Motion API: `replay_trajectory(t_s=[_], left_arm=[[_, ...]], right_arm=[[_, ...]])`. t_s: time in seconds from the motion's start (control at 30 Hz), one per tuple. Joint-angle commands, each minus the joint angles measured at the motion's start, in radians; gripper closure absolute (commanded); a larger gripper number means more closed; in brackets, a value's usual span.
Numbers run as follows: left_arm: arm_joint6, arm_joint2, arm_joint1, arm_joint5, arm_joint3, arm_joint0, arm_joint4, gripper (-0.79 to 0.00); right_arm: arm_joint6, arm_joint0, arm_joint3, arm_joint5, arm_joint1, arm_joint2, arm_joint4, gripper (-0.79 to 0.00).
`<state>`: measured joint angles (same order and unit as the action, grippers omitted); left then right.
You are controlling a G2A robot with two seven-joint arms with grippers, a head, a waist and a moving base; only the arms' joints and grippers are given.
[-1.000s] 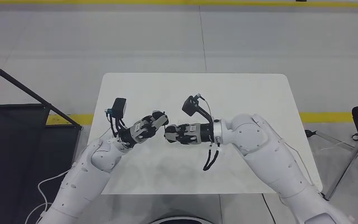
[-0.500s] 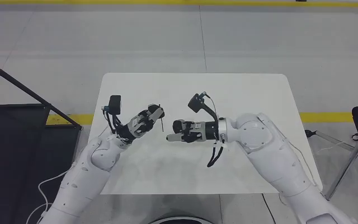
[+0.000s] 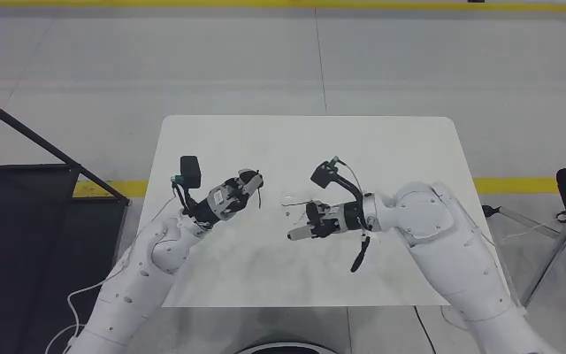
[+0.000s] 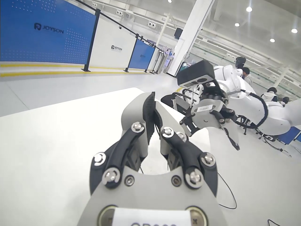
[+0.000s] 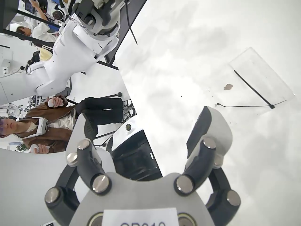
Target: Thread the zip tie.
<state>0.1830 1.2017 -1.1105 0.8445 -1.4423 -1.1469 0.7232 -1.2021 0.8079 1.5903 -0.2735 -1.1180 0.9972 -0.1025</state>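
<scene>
Black plastic zip tie (image 3: 257,195) is pinched in the clenched left hand (image 3: 250,182) over the tabletop's (image 3: 398,150) left half. Its free tail hangs downward, apparently pointing to the near edge. Its head end sticks out past the fingertips on the far side. Further right, at the middle, a clear sheet (image 5: 258,71) carries a second tie (image 5: 252,88) lying flat, slanting. The released, empty right hand (image 3: 296,234) hovers just beside it, nearer than the left.
</scene>
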Motion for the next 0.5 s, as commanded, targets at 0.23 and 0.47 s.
replay_trajectory(t_s=[0.23,0.47], left_arm=[[-0.003,0.000,-0.002,-0.050,-0.012,-0.016,0.043,0.000],[0.095,-0.001,-0.009,-0.123,-0.017,-0.029,0.188,0.000]], right_arm=[[0.053,0.008,0.005,0.112,0.002,-0.013,-0.112,-0.785],[0.099,-0.025,0.018,0.393,-0.011,-0.079,-0.289,-0.717]])
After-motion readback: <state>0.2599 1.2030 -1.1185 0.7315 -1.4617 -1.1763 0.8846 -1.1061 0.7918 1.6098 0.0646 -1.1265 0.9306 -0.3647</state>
